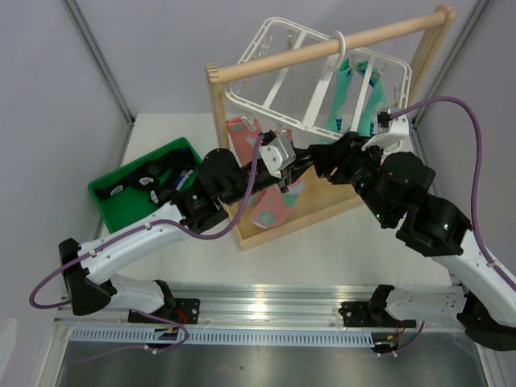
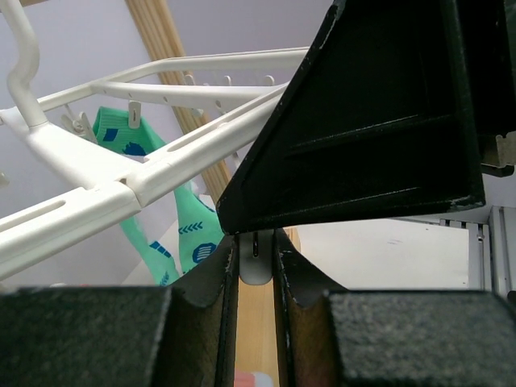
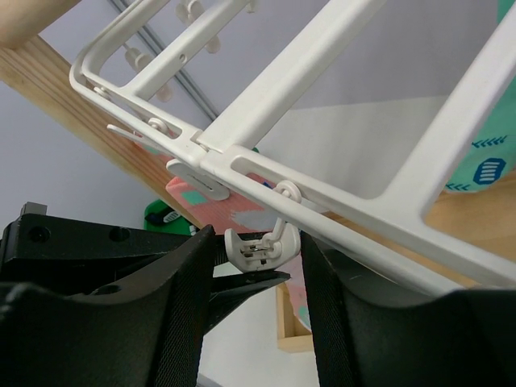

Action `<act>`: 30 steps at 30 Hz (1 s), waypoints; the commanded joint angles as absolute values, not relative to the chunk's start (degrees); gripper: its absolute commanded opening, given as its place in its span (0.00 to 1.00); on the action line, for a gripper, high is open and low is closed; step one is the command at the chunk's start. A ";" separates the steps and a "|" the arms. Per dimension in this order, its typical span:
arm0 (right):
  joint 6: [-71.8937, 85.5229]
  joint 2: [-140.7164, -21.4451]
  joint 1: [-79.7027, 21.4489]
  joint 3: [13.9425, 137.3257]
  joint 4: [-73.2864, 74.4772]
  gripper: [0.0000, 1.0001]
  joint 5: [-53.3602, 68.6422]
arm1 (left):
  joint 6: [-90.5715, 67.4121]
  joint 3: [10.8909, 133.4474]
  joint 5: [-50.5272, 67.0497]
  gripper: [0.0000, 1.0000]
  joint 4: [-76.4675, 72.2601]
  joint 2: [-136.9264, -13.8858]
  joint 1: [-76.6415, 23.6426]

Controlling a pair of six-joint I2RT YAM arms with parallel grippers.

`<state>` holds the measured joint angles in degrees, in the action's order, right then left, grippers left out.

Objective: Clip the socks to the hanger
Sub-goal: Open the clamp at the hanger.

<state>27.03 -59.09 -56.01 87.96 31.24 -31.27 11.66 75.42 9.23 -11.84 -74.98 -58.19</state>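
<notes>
Starting at the right tool [image 3: 258,266]: its fingers are held partly open around a small white clip [image 3: 262,247], with the right finger touching the clip and a sliver of daylight seen at the left one. A dark wedge is poked in just beneath that clip. Over to the left tool [image 2: 256,278]: its fingers are drawn almost together, leaving a narrow slot through which a white clip tab and a sliver of pink are glimpsed; whether anything is actually pinched cannot be told. The clip is hung from the edge of the white hanger [image 2: 97,173], which is hooked over the rod of the wooden rack [image 1: 403,24]. A pink sock [image 1: 272,208] is seen dangling just below the two tools in front of the rack, and a second pink sock [image 1: 240,135] is up by the hanger's left side. Teal socks [image 1: 359,89] are hung at the hanger's far side. Out on the table [image 1: 339,242], black socks [image 1: 149,179] are left lying in a green bin [image 1: 113,211], well apart from the hanger.
</notes>
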 commanded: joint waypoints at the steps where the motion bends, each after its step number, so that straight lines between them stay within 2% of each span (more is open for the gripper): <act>1: 26.72 -58.54 -54.76 88.07 25.66 0.50 -35.77 | 12.04 74.71 14.06 0.18 -11.52 -73.83 -58.89; 14: 26.10 -58.27 -54.76 87.80 24.61 0.46 -36.74 | 10.99 72.78 13.80 0.18 -11.16 -73.74 -58.97; 21: 25.75 -58.36 -54.76 87.63 24.35 0.33 -36.91 | 10.28 72.25 13.62 0.21 -10.81 -73.04 -58.97; 27: 25.31 -58.71 -54.67 87.36 24.43 0.19 -36.83 | 7.83 71.89 11.17 0.50 -9.67 -71.81 -58.97; 29: 25.31 -58.97 -54.67 87.36 24.35 0.15 -36.65 | 7.04 71.89 9.41 0.55 -9.14 -70.93 -58.97; 30: 25.31 -59.06 -54.67 87.36 24.35 0.13 -36.65 | 6.51 71.89 8.97 0.60 -8.36 -70.67 -58.97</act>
